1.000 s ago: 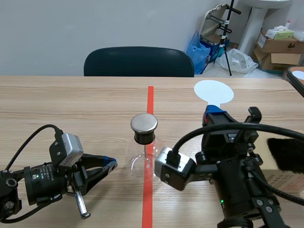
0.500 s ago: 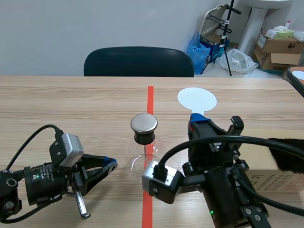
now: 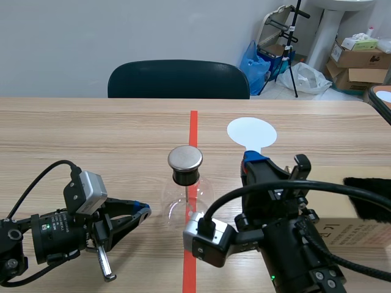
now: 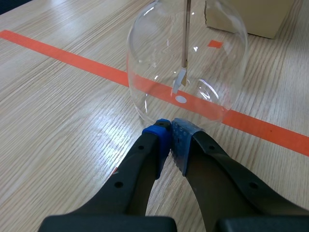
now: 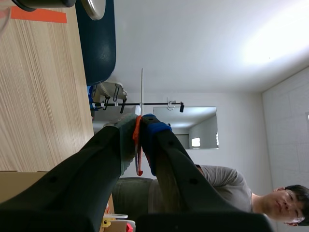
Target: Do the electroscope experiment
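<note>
Your electroscope (image 3: 183, 183) stands upright mid-tabletop (image 3: 91, 134) on the red line (image 3: 193, 122), rod vertical, cap (image 3: 185, 158) on top, open wood behind it. Your left jaws are closed on nothing, tips just beside its glass base. Your right jaws pinch the paddle (image 3: 252, 132) by its handle, white disc pointing away from you, right of the cap.

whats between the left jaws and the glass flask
Only a short bare stretch of table before the glass flask, shown in the scene view.
</note>
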{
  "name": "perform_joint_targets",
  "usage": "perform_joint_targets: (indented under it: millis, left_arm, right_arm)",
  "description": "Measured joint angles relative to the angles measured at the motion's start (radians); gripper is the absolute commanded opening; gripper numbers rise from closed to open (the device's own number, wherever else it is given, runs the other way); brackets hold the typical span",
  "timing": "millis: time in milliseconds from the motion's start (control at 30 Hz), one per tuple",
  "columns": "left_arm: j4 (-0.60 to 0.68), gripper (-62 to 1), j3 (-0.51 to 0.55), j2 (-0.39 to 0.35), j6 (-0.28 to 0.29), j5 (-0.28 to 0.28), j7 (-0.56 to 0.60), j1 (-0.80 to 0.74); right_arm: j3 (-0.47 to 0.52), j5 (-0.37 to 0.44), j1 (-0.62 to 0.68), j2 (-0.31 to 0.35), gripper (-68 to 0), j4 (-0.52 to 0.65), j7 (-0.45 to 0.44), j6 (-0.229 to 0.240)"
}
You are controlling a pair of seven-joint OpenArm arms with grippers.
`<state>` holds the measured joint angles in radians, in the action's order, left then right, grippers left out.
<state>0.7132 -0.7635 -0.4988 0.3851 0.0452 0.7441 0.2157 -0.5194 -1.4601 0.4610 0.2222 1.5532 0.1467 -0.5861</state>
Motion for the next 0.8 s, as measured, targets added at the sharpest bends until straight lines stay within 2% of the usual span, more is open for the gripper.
perform_joint_targets:
  millis: [267, 400, 800]
  left_arm:
    - [0.0, -57.9, 0.0, 0.0, 0.0, 0.0, 0.0, 0.0]
    - [0.0, -57.9, 0.0, 0.0, 0.0, 0.0, 0.0, 0.0]
    - [0.0, -57.9, 0.0, 0.0, 0.0, 0.0, 0.0, 0.0]
  right_arm:
    - [0.0, 0.0, 0.005, 0.0, -65.8, 0.0, -0.011, 0.003]
    - [0.0, 0.0, 0.005, 0.0, -65.8, 0.0, -0.011, 0.041]
    - [0.0, 0.0, 0.005, 0.0, -65.8, 0.0, -0.011, 0.041]
